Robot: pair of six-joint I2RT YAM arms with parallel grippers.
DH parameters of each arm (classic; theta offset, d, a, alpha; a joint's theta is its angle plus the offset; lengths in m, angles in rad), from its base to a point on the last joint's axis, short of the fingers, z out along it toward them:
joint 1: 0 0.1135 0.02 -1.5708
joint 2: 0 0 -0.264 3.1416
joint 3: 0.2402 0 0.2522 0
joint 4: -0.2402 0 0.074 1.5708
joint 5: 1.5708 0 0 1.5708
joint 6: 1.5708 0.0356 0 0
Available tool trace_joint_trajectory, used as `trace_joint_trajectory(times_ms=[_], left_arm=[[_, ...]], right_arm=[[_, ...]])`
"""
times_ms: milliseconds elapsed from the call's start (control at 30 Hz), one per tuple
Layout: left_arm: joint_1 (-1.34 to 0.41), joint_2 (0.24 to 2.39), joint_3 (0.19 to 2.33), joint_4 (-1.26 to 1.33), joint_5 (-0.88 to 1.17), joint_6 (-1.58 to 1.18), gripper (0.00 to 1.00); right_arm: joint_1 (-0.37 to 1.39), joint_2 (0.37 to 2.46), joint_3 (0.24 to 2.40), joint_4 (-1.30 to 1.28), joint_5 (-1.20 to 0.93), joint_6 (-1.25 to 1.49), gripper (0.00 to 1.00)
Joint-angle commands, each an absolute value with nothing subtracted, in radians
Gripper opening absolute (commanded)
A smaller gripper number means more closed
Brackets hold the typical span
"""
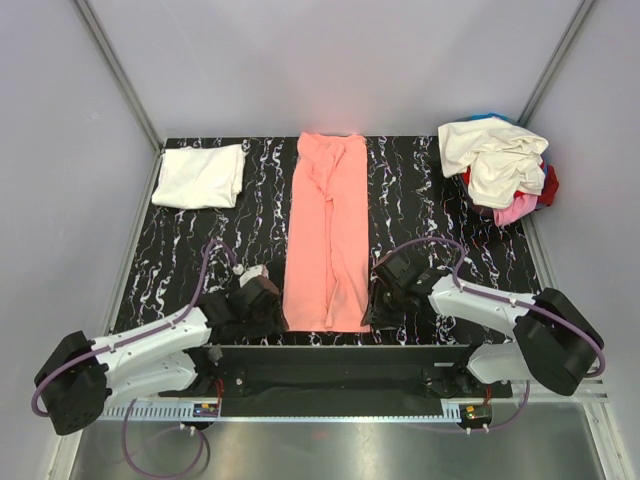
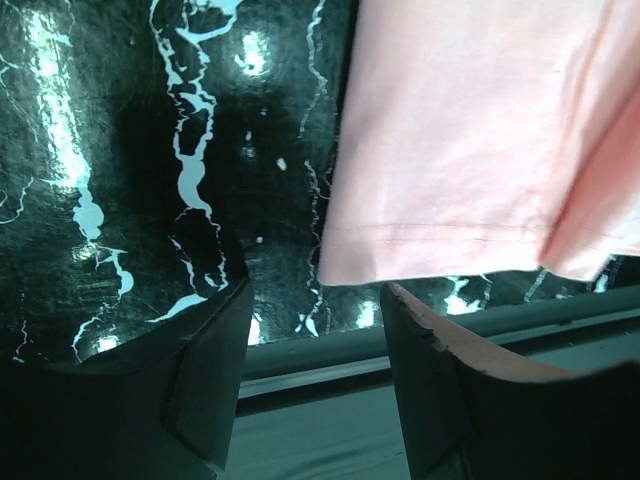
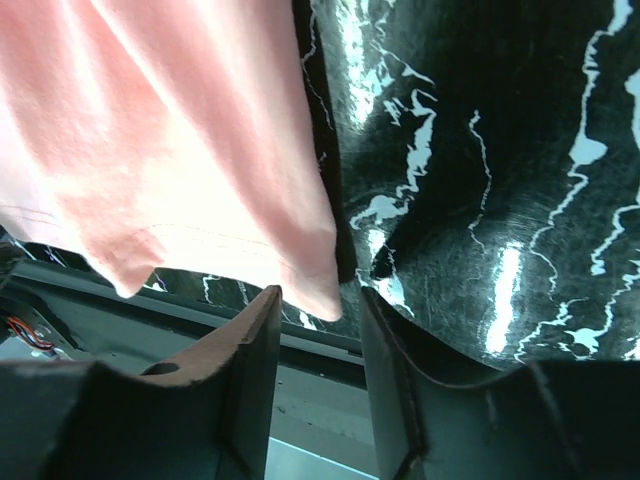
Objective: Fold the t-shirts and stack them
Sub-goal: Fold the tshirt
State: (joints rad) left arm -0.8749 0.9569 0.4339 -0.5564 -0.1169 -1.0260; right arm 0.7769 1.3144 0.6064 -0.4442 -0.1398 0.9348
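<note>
At the near edge of the marbled table (image 1: 420, 200), both arms flank the hem of a salmon-pink t-shirt (image 1: 327, 235), laid down the middle as a long strip with its sides folded in. The left gripper (image 2: 315, 300) and right gripper (image 3: 318, 300) each stand with jaws apart and empty at a hem corner, apparently poised to pinch it and carry it toward the collar. A folded white t-shirt (image 1: 200, 175) lies far left; unfolded shirts (image 1: 503, 170) are heaped far right.

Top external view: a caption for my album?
Left arm and right arm flank a narrow-folded salmon-pink t-shirt; white t-shirt and shirt heap lie beyond.
</note>
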Motion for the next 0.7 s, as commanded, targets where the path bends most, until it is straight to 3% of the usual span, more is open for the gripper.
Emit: trace_joint_trajectory(times_ms=[0, 267, 467, 667], left_arm=[[-0.873, 0.998, 0.439, -0.519, -0.137, -1.051, 0.59], [-0.873, 1.054, 0.469, -0.531, -0.144, -1.057, 0.60], [-0.871, 1.074, 0.479, -0.531, -0.150, -1.055, 0.59], [-0.871, 1.086, 0.485, -0.525, -0.161, -1.055, 0.49]], right_arm=[[0.770, 1.331, 0.652, -0.414, -0.149, 0.927, 0.43], [0.770, 1.354, 0.660, -0.422, -0.141, 0.933, 0.30], [0.772, 1.381, 0.675, -0.428, -0.144, 0.927, 0.29], [0.773, 1.382, 0.673, -0.423, -0.143, 0.925, 0.23]])
